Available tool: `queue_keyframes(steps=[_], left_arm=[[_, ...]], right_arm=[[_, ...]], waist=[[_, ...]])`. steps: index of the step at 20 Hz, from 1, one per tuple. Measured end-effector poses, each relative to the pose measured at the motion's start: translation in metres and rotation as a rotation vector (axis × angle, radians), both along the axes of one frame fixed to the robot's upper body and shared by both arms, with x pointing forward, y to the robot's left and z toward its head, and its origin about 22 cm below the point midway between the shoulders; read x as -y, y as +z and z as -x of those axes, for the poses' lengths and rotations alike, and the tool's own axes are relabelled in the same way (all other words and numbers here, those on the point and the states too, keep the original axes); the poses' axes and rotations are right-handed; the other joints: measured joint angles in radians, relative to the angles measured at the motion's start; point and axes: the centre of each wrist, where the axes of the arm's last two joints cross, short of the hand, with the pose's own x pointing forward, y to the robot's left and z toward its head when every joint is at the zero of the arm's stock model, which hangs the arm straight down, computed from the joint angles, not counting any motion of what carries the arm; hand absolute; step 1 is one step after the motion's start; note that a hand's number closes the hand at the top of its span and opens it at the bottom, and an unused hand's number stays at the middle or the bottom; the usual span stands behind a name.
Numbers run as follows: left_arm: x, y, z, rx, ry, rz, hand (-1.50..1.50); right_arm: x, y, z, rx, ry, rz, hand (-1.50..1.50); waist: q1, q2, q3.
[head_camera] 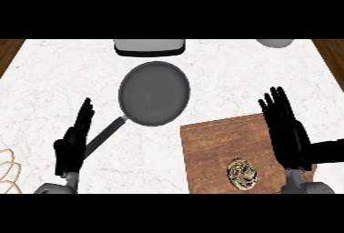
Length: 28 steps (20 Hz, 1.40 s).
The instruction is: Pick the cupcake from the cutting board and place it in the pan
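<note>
Swirled cupcake [242, 173] on near grainy wood board [215, 150]; round grey pan [154, 93] upper-middle on marble; left hand [73, 143], right hand [289, 129] flat, fingers straight, empty.

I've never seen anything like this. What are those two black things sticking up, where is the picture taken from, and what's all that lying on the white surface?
Those are a humanoid robot's two hands. The picture comes from its head, looking steeply down at a white marble counter. The left hand and the right hand both have straight fingers and hold nothing. Between them lies a dark grey pan, its handle pointing toward the left hand. Lower right is a brown wooden cutting board with a small cupcake on it; the right hand hangs over the board's right side. At the top edge sit a pale object with a dark rim and another pale object, both cut off.
</note>
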Motion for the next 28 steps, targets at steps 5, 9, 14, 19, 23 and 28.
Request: queue_keyframes(steps=[5,9,14,19,23,28], left_arm=[[-0.051,0.010,-0.007,-0.089,0.085,-0.088,0.00],[-0.076,0.010,-0.003,-0.159,0.155,-0.136,0.00],[-0.103,0.013,0.000,-0.238,0.209,-0.152,0.00],[-0.112,0.022,-0.006,-0.271,0.202,-0.156,0.00],[-0.112,0.023,-0.011,-0.281,0.188,-0.158,0.00],[-0.108,0.029,-0.015,-0.270,0.181,-0.162,0.00]], right_arm=[[-0.010,0.038,-0.003,0.139,0.041,0.106,-1.50],[0.018,0.048,-0.002,0.215,-0.095,0.341,1.50],[0.017,0.021,0.034,0.207,-0.453,0.311,-1.50],[0.001,0.021,0.095,0.265,-0.484,0.410,-1.50],[-0.001,0.037,0.124,0.235,-0.452,0.552,-1.50],[0.016,0.060,0.147,0.081,-0.372,0.789,-1.50]], waist=[[0.013,-0.005,-0.001],[-0.027,-0.010,-0.016],[-0.038,-0.011,-0.005],[-0.014,-0.009,-0.003],[-0.002,-0.006,-0.004],[0.012,0.000,-0.008]])
